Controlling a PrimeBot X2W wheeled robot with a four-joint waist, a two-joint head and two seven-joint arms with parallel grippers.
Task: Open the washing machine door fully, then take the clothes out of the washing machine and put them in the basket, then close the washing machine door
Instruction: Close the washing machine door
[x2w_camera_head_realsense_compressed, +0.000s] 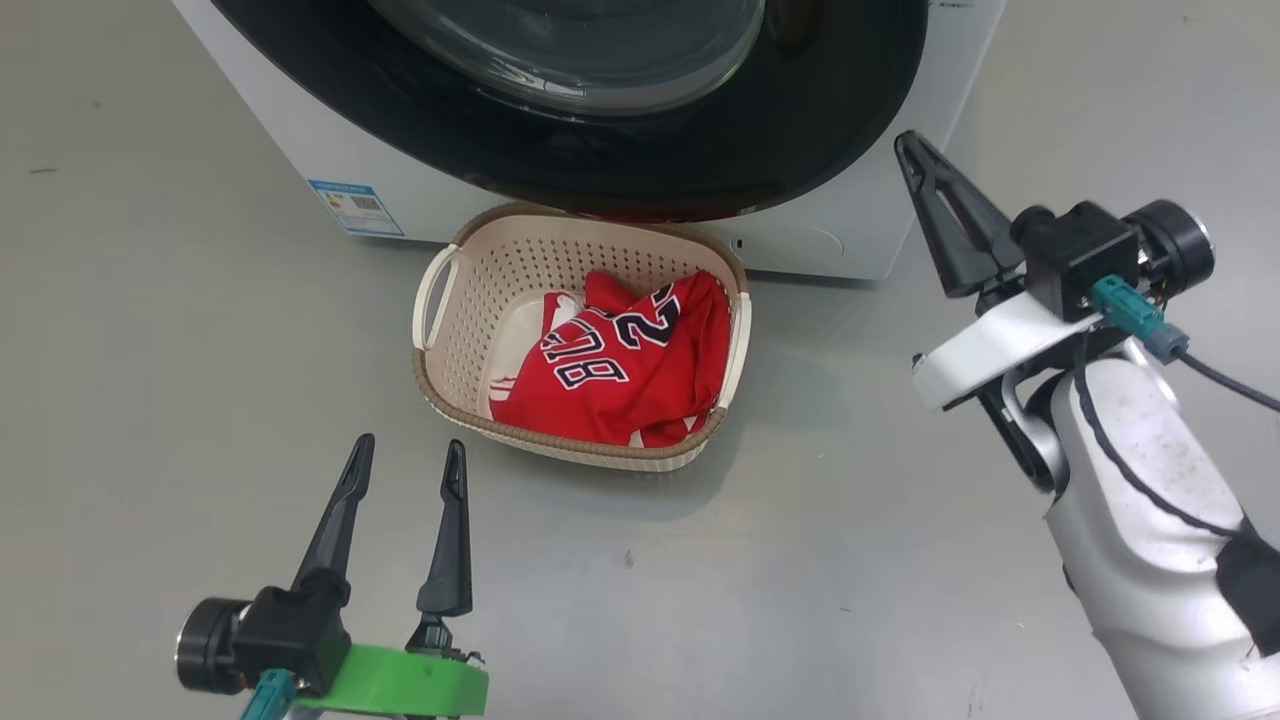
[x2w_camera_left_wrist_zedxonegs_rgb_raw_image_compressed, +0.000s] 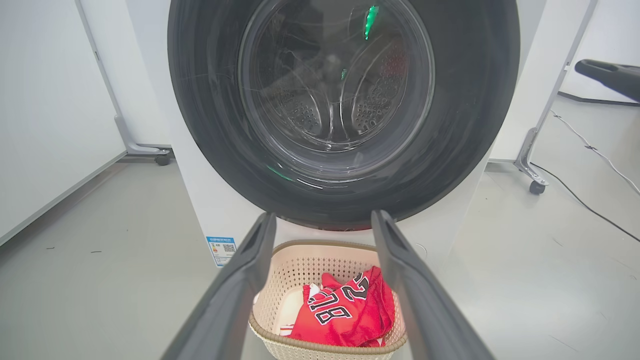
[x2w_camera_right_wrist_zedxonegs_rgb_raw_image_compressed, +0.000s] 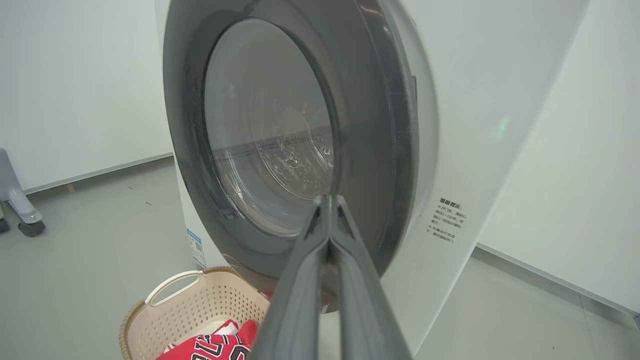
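sitting in the basket (x2w_camera_head_realsense_compressed: 470, 280) are the clothes (x2w_camera_head_realsense_compressed: 640, 380): a crumpled red jersey with dark, white-outlined numbers up and a bit of white trim at the left. they fill the right and middle of the basket, and its left floor is bare. the basket is cream and perforated with a brown rim and loop handles at the ends. it stands on the grey floor (x2w_camera_head_realsense_compressed: 150, 400) just in front of the washing machine (x2w_camera_head_realsense_compressed: 280, 130), under the low edge of the washing machine door (x2w_camera_head_realsense_compressed: 800, 130).

the door looks shut, its black rim flat on the white front. the steel drum shows through the glass in the left wrist view. there is a thin red sliver at the door's bottom edge; cannot tell if it is cloth or a reflection. a blue label (x2w_camera_head_realsense_compressed: 357, 207) is low on the front, left of the basket.

the left gripper (x2w_camera_head_realsense_compressed: 408, 455) is near the basket's near-left corner, off it, with its fingers spread apart, nothing between them, pointing at the machine. the right gripper (x2w_camera_head_realsense_compressed: 908, 145) is up by the door's right rim with its fingers pressed together, holding nothing; cannot tell if the tips touch the door.

wheeled stand legs (x2w_camera_left_wrist_zedxonegs_rgb_raw_image_compressed: 532, 175) and a cable (x2w_camera_left_wrist_zedxonegs_rgb_raw_image_compressed: 590, 205) are on the floor beside the machine.
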